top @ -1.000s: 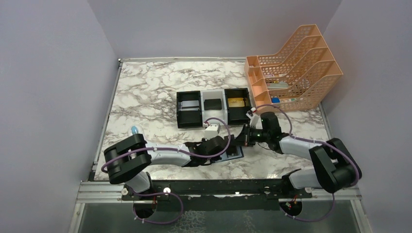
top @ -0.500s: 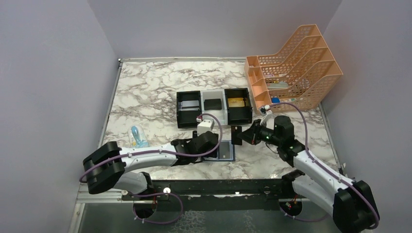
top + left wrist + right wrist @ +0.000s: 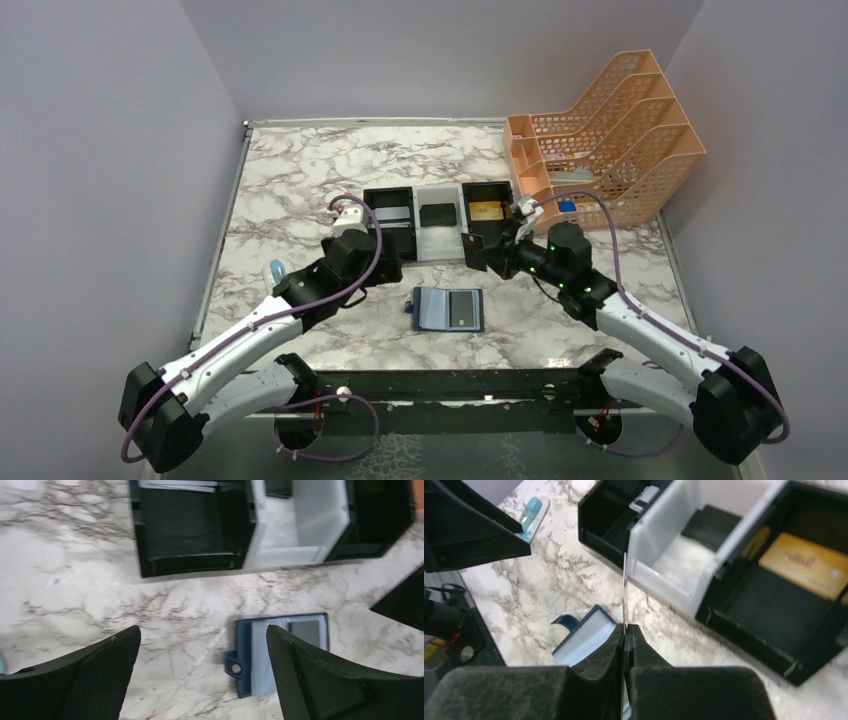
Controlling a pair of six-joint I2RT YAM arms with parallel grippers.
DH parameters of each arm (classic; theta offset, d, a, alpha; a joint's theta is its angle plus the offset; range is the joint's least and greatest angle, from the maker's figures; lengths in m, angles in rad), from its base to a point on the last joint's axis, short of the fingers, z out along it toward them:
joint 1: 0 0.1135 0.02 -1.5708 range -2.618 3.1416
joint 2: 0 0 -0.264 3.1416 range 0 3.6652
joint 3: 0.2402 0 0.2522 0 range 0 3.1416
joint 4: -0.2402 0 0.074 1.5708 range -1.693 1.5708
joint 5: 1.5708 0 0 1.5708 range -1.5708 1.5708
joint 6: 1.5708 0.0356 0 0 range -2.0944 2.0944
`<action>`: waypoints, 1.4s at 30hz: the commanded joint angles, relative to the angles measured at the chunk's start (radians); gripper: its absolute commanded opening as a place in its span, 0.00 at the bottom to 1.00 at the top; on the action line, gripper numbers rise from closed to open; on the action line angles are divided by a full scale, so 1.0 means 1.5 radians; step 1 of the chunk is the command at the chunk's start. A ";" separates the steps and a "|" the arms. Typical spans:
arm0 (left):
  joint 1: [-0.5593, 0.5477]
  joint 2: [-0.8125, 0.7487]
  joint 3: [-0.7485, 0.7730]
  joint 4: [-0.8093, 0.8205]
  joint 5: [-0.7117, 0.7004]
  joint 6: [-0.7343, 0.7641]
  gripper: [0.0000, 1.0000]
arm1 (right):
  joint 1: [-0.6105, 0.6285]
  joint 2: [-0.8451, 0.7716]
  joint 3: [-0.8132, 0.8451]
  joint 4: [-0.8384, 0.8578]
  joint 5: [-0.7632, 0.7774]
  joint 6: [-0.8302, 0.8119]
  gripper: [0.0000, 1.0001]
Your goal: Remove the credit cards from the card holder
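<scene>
Left hand (image 3: 202, 639) spread wide and empty over the marbled counter (image 3: 300, 180), right hand (image 3: 625, 631) clamped on a thin black plastic card (image 3: 474, 251) held edge-up near the box trays (image 3: 442, 247); navy folding card holder (image 3: 448, 310) lies open on the counter between both arms.

A robot test cell in a lab: plain lilac walls (image 3: 100, 200) box in a marble-patterned surface (image 3: 290, 180). A left arm (image 3: 250, 330) and a right arm (image 3: 640, 325) are bolted to a metal rail (image 3: 450, 383). A peach file rack (image 3: 610, 140) stands by.
</scene>
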 commanded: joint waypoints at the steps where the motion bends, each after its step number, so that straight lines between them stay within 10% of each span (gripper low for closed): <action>1: 0.072 -0.004 0.044 -0.142 -0.050 0.045 0.99 | 0.097 0.065 0.087 0.010 0.174 -0.179 0.01; 12: 0.199 0.005 0.103 -0.159 0.028 0.127 0.99 | 0.162 0.301 0.258 0.022 0.311 -0.523 0.01; 42: 0.199 -0.052 0.062 -0.166 -0.122 0.132 0.99 | 0.161 0.667 0.495 0.055 0.381 -0.788 0.01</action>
